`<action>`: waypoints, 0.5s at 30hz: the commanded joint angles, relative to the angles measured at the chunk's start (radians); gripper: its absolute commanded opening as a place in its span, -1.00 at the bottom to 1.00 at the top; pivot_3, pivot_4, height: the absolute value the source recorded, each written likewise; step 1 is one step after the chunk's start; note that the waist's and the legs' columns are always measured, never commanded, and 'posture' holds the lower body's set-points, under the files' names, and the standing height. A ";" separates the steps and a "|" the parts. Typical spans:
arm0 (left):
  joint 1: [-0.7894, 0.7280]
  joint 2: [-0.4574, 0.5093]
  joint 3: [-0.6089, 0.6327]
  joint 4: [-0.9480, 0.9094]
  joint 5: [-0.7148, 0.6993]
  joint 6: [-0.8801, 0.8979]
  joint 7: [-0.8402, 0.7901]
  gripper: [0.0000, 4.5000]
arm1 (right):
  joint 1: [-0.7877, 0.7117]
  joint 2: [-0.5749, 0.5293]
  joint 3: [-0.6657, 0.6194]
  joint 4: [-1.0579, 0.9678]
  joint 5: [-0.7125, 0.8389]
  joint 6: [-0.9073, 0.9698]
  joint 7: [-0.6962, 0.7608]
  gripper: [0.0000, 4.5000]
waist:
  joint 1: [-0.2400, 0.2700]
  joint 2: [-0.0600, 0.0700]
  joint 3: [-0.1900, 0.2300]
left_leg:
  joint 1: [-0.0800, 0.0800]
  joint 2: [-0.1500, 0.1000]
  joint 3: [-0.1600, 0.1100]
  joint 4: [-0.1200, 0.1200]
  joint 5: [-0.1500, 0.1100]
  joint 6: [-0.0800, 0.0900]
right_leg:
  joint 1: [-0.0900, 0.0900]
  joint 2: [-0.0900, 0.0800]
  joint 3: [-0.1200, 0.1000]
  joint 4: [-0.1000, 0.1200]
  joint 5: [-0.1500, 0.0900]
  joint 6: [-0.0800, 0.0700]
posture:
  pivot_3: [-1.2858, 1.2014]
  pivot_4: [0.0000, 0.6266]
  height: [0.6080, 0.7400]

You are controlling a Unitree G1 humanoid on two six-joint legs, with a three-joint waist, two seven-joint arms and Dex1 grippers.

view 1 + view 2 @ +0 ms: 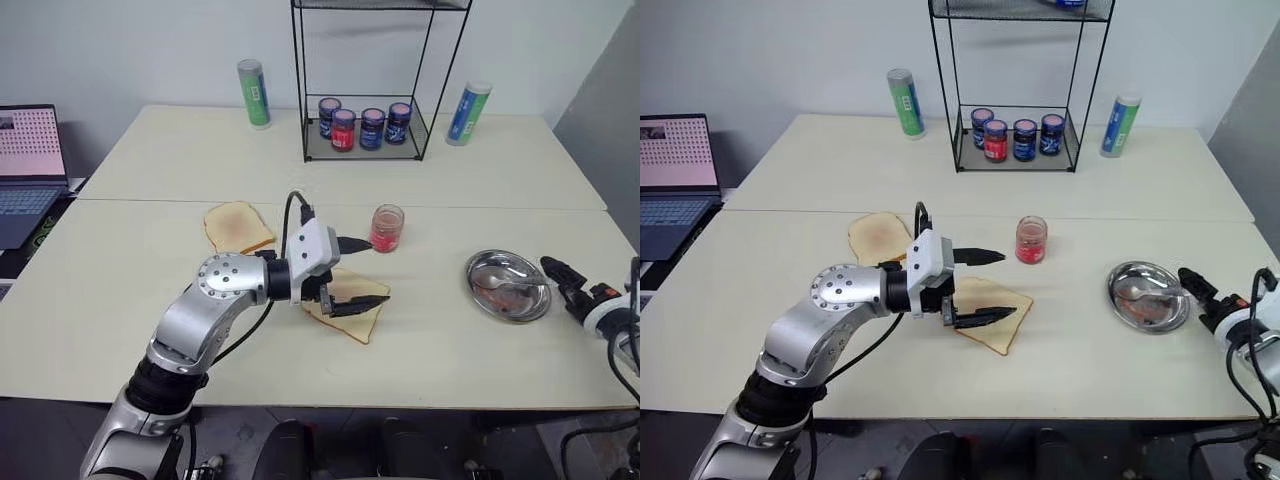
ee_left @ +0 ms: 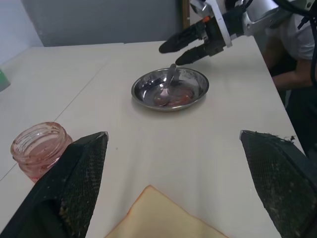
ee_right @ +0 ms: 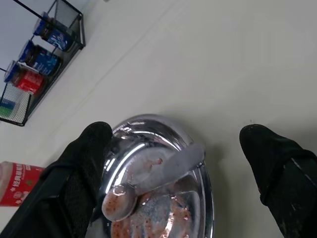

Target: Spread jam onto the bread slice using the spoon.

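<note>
The pale bread slice (image 1: 358, 325) lies near the table's front middle. My left gripper (image 1: 358, 273) hovers well above it, open and empty, pointing right, past the jam jar (image 1: 386, 228), a small clear lidless glass with red jam (image 2: 38, 148). To the right stands a steel dish (image 1: 478, 270) with the silver spoon (image 3: 163, 171) lying in it, its bowl smeared red. My right gripper (image 1: 562, 278) is at the dish's right rim, open, its fingers (image 3: 84, 163) either side of the spoon's handle end, not touching it.
A toasted slice (image 1: 238, 227) lies left of the jar. A wire rack (image 1: 365, 140) with several lidded jars stands at the back, between a green tube (image 1: 254, 93) and another tube (image 1: 468, 112). A laptop (image 1: 28, 170) sits far left. A person (image 2: 292, 44) is beyond the table's end.
</note>
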 commanded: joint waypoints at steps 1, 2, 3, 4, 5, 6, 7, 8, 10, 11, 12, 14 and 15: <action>-0.016 -0.005 0.024 -0.029 -0.009 -0.013 0.015 0.97 | -0.013 -0.024 -0.049 -0.053 0.056 0.032 -0.038 1.00 | 0.000 0.000 0.000 | 0.000 0.000 0.000 0.000 0.000 0.000 | 0.000 0.000 0.000 0.000 0.000 0.000 | 0.03 -0.52 1.00; -0.021 -0.006 0.025 -0.023 -0.007 -0.018 0.014 0.97 | -0.019 -0.024 -0.060 -0.067 0.082 0.046 -0.059 1.00 | 0.000 0.000 0.000 | 0.000 0.000 0.000 0.000 0.000 0.000 | 0.000 0.000 0.000 0.000 0.000 0.000 | 0.03 -0.52 1.00; -0.025 -0.006 0.025 -0.017 -0.006 -0.021 0.013 0.97 | -0.025 -0.022 -0.071 -0.081 0.112 0.061 -0.082 1.00 | 0.000 0.000 0.000 | 0.000 0.000 0.000 0.000 0.000 0.000 | 0.000 0.000 0.000 0.000 0.000 0.000 | 0.03 -0.52 1.00; -0.029 -0.007 0.025 -0.011 -0.005 -0.024 0.012 0.97 | -0.030 -0.016 -0.083 -0.100 0.154 0.079 -0.118 1.00 | 0.000 0.000 0.000 | 0.000 0.000 0.000 0.000 0.000 0.000 | 0.000 0.000 0.000 0.000 0.000 0.000 | 0.03 -0.52 1.00; -0.032 -0.009 0.023 -0.006 -0.003 -0.028 0.012 0.97 | -0.030 -0.009 -0.090 -0.120 0.196 0.095 -0.153 1.00 | -0.001 0.000 0.000 | 0.000 0.000 0.000 0.000 0.000 0.000 | 0.000 0.000 0.000 0.000 0.000 0.000 | 0.03 -0.52 1.00; -0.035 -0.011 0.022 -0.002 -0.002 -0.030 0.013 0.97 | -0.028 -0.003 -0.093 -0.136 0.231 0.107 -0.183 1.00 | -0.001 0.000 0.000 | 0.000 0.000 0.000 0.000 0.000 0.000 | 0.000 0.000 0.000 0.000 0.000 0.000 | 0.03 -0.52 1.00; -0.038 -0.013 0.020 0.001 -0.001 -0.032 0.013 0.97 | -0.023 0.005 -0.093 -0.153 0.266 0.114 -0.218 1.00 | -0.001 0.000 0.000 | 0.000 0.000 0.000 0.000 0.000 0.000 | 0.000 0.000 0.000 0.000 0.000 0.000 | 0.03 -0.52 1.00; -0.040 -0.016 0.018 0.004 -0.001 -0.035 0.014 0.97 | -0.018 0.022 -0.090 -0.173 0.307 0.116 -0.265 1.00 | -0.001 0.000 0.000 | 0.000 0.000 0.000 0.000 0.000 0.000 | 0.000 0.000 0.000 0.000 0.000 0.000 | 0.03 -0.52 1.00; -0.043 -0.021 0.015 0.008 0.000 -0.039 0.016 0.97 | -0.014 0.057 -0.076 -0.210 0.391 0.103 -0.358 1.00 | -0.001 0.000 0.000 | 0.000 0.001 0.000 0.000 0.000 0.000 | 0.000 0.001 0.000 0.000 0.000 0.001 | 0.03 -0.52 1.00; -0.045 -0.023 0.015 0.010 0.000 -0.041 0.016 0.97 | -0.012 0.071 -0.062 -0.228 0.417 0.095 -0.397 1.00 | -0.001 0.000 0.000 | 0.000 0.001 0.000 0.000 0.000 0.000 | 0.000 0.001 0.000 0.000 0.000 0.001 | 0.03 -0.52 1.00; -0.046 -0.025 0.014 0.012 0.001 -0.042 0.017 0.97 | -0.011 0.083 -0.048 -0.242 0.435 0.084 -0.428 1.00 | -0.001 0.000 0.000 | 0.000 0.001 0.000 0.000 0.000 0.000 | 0.000 0.001 0.000 0.000 -0.001 0.001 | 0.03 -0.52 1.00; -0.049 -0.028 0.012 0.015 0.002 -0.044 0.020 0.97 | -0.008 0.097 -0.023 -0.258 0.461 0.062 -0.481 1.00 | -0.001 0.001 0.000 | 0.000 0.001 0.000 0.000 0.000 0.000 | 0.000 0.001 0.000 0.000 -0.001 0.001 | 0.03 -0.52 1.00; -0.050 -0.029 0.011 0.016 0.003 -0.044 0.021 0.97 | -0.005 0.105 -0.010 -0.263 0.468 0.048 -0.509 1.00 | -0.001 0.001 0.000 | 0.000 0.000 0.000 0.000 0.000 0.000 | 0.000 0.000 0.000 0.000 -0.001 0.001 | 0.03 -0.52 1.00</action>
